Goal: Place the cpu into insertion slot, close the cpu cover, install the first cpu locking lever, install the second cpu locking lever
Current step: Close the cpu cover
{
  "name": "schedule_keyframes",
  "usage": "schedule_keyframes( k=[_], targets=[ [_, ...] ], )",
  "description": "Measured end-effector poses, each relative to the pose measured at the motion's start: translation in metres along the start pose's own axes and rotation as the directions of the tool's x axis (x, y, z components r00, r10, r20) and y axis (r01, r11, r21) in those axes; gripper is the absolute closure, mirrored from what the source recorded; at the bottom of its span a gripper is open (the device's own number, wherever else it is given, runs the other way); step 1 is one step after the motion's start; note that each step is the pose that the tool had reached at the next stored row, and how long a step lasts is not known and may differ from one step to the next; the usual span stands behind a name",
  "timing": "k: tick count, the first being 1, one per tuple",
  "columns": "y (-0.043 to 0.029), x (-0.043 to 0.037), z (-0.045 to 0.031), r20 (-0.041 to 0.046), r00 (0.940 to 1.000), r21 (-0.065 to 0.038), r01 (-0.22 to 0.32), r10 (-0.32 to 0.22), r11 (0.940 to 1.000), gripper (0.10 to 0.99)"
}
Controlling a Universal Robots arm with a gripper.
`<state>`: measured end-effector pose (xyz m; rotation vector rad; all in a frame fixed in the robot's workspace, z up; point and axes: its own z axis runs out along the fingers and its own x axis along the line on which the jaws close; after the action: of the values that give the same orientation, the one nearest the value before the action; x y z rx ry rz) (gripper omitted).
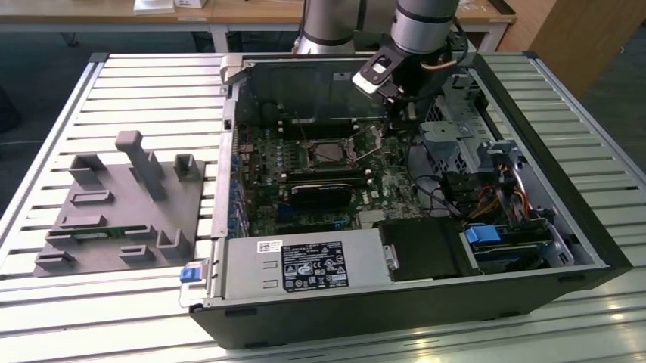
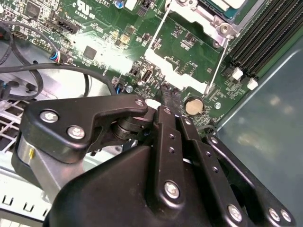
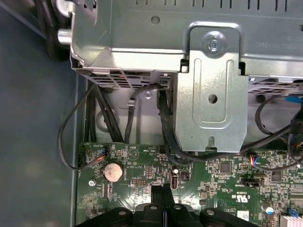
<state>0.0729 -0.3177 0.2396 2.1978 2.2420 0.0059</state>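
Note:
The insertion slot (image 1: pixel 325 153), a small square socket with a silver rim, sits on the green motherboard inside the open case. In the second wrist view its silver frame, the cpu cover, stands open, tilted out from the socket. The cpu is seated in the socket. Two thin silver locking levers (image 2: pixel 155 34) (image 2: pixel 217 68) stick out from the socket, unlatched. My gripper (image 1: pixel 392 125) hangs to the exterior view's right of the socket, just above the board. Its black fingers are shut on nothing in both wrist views (image 2: pixel 166 93) (image 3: pixel 163 190).
A grey power supply box (image 1: pixel 302 265) fills the case's near side, with a black block (image 1: pixel 321 193) between it and the socket. A metal drive cage (image 3: pixel 208 94) and cables (image 1: pixel 454 198) crowd the exterior view's right. A grey fixture tray (image 1: pixel 121 204) lies outside the case. A coin battery (image 2: pixel 193 106) is near the fingertips.

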Motion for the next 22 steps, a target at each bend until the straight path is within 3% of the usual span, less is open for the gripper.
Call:
schedule_keyframes(
  k=[5,22],
  targets=[
    [-0.0027,0.0001,0.0021,0.0002,1.0,0.0,0.0,0.0,1.0,0.98],
    [-0.035,0.001,0.0027,0.0,1.0,0.0,0.0,0.0,1.0,0.98]
  ],
)
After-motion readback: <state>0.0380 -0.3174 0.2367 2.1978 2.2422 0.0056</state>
